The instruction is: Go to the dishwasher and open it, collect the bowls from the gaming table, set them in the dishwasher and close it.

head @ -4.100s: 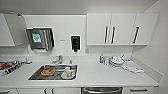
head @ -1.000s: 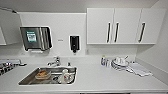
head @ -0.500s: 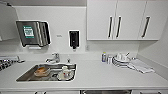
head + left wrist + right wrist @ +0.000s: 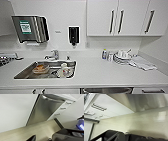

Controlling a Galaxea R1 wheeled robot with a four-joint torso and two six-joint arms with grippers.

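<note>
While the robot faces the kitchen counter (image 4: 105, 75), the task looks to be at its very start: the dishwasher (image 4: 43, 110) shows in the left wrist view as a brushed steel front with its bar handle (image 4: 52, 100) across the upper edge, the door flush with the white panels beside it, so by that view it is not yet opened. In the head view a strip of the same steel front (image 4: 107, 90) peeps out under the counter edge, right of the sink (image 4: 22, 73). Judging from that, opening the door, fetching the bowls from the gaming table, loading them and closing up are all left to do. Only a dark fingertip can be made out, at the bottom edge of the left wrist view, so I cannot tell whether either hand is open or closed, and nothing is seen held. As for containers, the sink holds an orange-brown bowl-like dish (image 4: 40, 68) and a white cup or mug (image 4: 64, 70) with some other crockery too blurred to name. On the counter to the right stands a stack of plates (image 4: 122, 58) with what looks like a cup on top, a small bottle (image 4: 104, 54) just beside it, and a folded cloth (image 4: 143, 63) further right. On the wall hang a paper towel dispenser (image 4: 30, 28) and a black soap dispenser (image 4: 74, 35).
</note>
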